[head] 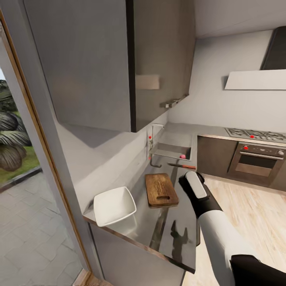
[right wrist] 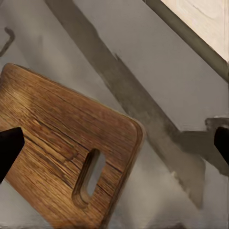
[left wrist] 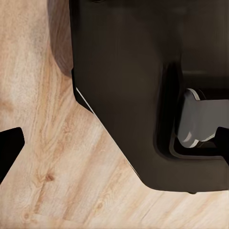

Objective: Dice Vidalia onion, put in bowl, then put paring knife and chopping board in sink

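Right gripper (head: 183, 179) nearest, hovering at chopping board's (head: 161, 190) 3 o'clock, jaws apart, empty. Onion (head: 182, 157) in sink (head: 171, 151) at 12 o'clock, paring knife (head: 181, 165) between. Left jaws: cannot tell. Step: approach; next, reach onward to onion.

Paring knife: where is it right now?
In the head view the paring knife lies on the countertop, between the sink and the chopping board.
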Tool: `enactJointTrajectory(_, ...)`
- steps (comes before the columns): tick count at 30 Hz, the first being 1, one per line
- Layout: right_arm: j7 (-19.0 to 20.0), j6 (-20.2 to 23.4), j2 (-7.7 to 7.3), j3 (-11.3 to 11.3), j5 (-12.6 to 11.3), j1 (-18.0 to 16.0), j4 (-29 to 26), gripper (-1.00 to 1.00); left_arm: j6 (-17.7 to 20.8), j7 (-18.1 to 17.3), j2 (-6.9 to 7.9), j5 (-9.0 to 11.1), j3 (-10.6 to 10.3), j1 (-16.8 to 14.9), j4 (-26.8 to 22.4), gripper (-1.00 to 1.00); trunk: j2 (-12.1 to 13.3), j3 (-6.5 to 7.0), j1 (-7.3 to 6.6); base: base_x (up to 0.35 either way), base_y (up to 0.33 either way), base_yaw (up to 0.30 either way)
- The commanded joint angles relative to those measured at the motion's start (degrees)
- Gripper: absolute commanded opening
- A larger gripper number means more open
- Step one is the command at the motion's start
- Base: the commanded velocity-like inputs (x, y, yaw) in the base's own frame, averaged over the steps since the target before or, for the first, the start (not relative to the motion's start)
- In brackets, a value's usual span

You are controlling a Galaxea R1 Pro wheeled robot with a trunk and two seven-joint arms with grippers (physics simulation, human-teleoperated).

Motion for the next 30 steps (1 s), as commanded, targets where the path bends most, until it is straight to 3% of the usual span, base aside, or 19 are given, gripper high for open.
enactJointTrajectory(1,-0.2,0.5,0.05,-0.1,-0.2,0.0,0.6,1.0,-0.1,0.0,-0.01,0.0,0.0,0.0,-0.1,1.0,-0.1,-0.14,0.03,-0.001,0.019,0.084)
enactJointTrajectory(13,1.1,0.0,0.05,0.1,-0.9,-0.3,5.9,1.0,-0.1,0.0,-0.07,0.0,0.0,0.0,-0.1,1.0,-0.1,-0.69,0.03,0.0,0.004,0.1)
enactJointTrajectory(18,1.9,-4.5,0.08,0.2,-1.4,-0.4,8.6,1.0,-0.1,0.0,-0.08,0.0,0.0,0.0,-0.1,1.0,-0.1,-0.89,0.03,0.0,0.0,0.077)
enactJointTrajectory(22,2.0,-6.9,0.2,1.3,-2.9,-0.5,9.1,1.0,-0.1,0.0,-0.08,0.0,0.0,0.0,-0.1,1.0,-0.1,-0.93,0.03,0.0,0.0,0.016)
enactJointTrajectory(30,2.0,-7.7,0.27,3.5,-4.6,-0.5,9.3,1.0,-0.1,0.0,-0.1,0.0,0.0,0.0,-0.1,1.0,-0.1,-0.94,0.03,0.0,0.0,0.002)
